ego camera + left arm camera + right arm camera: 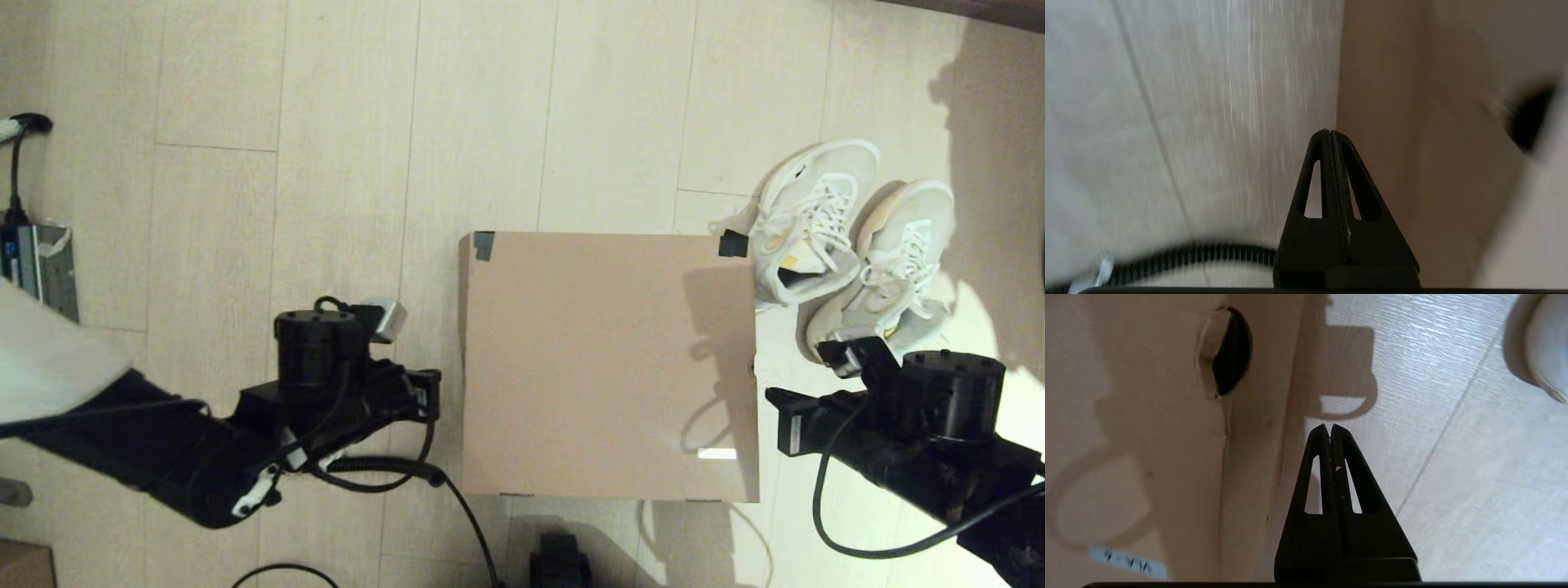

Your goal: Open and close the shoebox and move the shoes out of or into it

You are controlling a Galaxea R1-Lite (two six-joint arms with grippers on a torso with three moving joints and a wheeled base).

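Nearest, the two pincers flank the shoebox [608,365] on the floor [351,163]: the left pincer [1329,136] just beside its left wall, the right pincer [1329,430] just beside its right wall, each with fingers pressed together and holding nothing. The lid lies flat and closed, so the contents are hidden. Farther right, the shoes [849,245] stand outside the box, toes pointing far-right; the right arm is judged nearer them.

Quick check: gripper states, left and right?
Left gripper: closed, holding nothing, beside the shoebox.
Right gripper: closed, holding nothing, on the box's other side.
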